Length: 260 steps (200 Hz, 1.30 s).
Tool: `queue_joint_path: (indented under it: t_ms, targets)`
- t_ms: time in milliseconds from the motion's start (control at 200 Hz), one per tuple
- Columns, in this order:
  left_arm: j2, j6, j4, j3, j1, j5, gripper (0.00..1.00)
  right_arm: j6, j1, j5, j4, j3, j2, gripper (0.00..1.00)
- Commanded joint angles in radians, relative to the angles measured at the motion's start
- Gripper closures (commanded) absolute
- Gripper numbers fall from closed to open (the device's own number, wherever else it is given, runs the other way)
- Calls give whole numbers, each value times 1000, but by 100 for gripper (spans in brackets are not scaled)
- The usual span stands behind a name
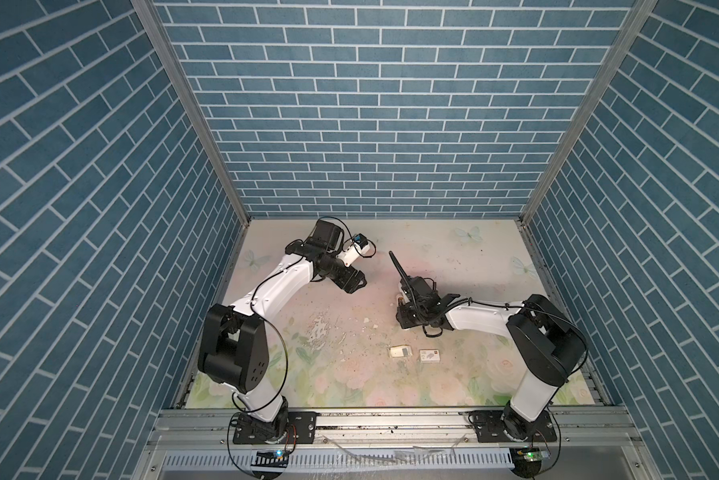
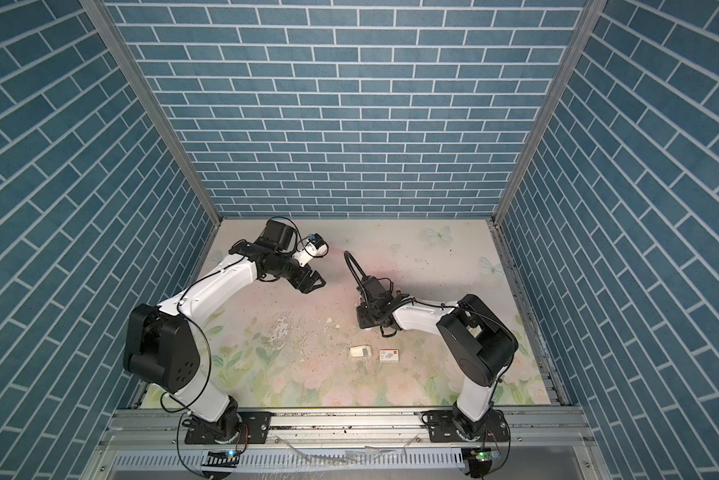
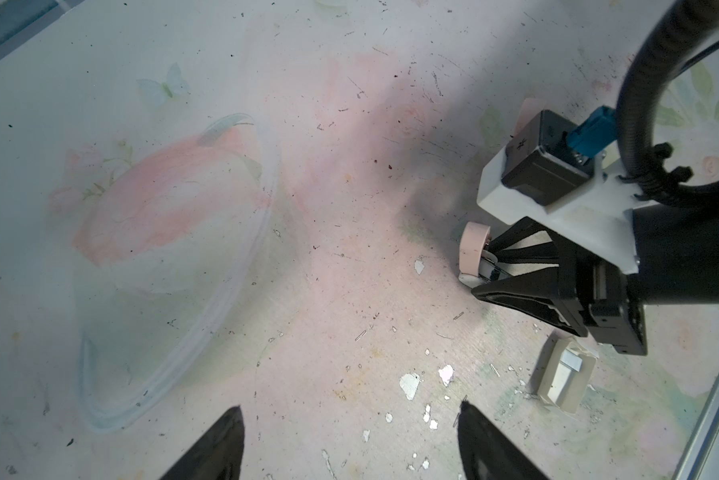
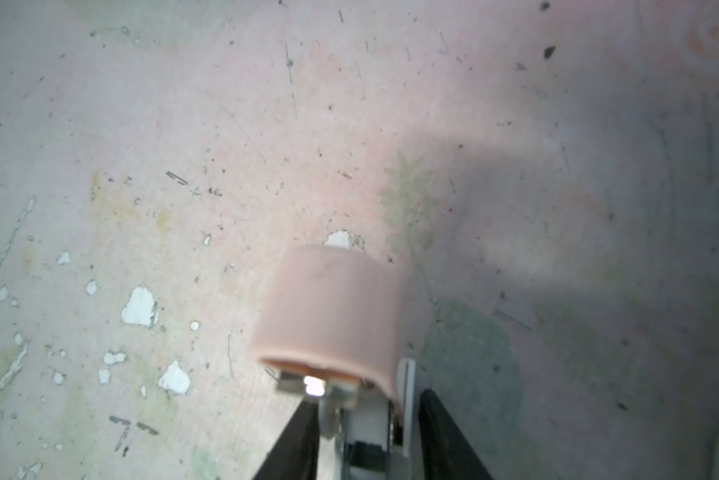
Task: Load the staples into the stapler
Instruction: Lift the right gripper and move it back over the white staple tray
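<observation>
"Just right of the table's middle, at about 3 o'clock in both top views, what has the right gripper got between its fingers?"

"The stapler. Its fingers are part open around the body, with the pink end poking out past the tips, low over the table. Whether the staple channel is open I cannot tell (the right wrist view is blurred up close)."

"And the staples?"

"Not loaded. A grey strip lies in the opened white tray, at 6 o'clock from that gripper and well apart from the stapler. A small white box with a red mark sits just beside the tray, at its 3 o'clock."

"The left gripper?"

"Wide and empty, hanging above the table at about 9 o'clock from the stapler. Nothing sits between its fingers in the left wrist view."

"So how far along?"

"Early, I'd judge. The stapler is between the right gripper's fingers, not yet gripped. A strip has yet to be picked up, brought over and laid in the channel, and the stapler shut. The right gripper looks the likely one to fetch it."
</observation>
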<state>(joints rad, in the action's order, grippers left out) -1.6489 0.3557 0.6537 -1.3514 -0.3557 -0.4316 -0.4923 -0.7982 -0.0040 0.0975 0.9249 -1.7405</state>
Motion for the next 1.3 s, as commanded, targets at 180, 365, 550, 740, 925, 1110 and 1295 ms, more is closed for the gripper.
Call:
queue_joint_path:
  t_ms: [180,365,550,740,925,1110,1295]
  targets:
    - [34,20,9,-9,17,-12,17,-46,-9,36,94,-87,239,58]
    - [34,20,5,-13,18,-19,17,-94,-52,15,186,-140,394,59]
    - [23,-1,2,-29,18,-42,17,-185,-158,8,260,-136,438,60]
    - [15,-30,-21,-27,18,-65,17,-291,-253,4,182,-157,382,62]
    - [-1,-39,-28,-28,18,-75,17,-326,-297,21,156,-147,300,64]
    - [-12,-51,-35,-30,18,-90,17,-324,-303,52,180,-117,235,66]
    - [-17,-52,-36,-31,18,-92,17,-325,-304,87,226,-91,206,68]
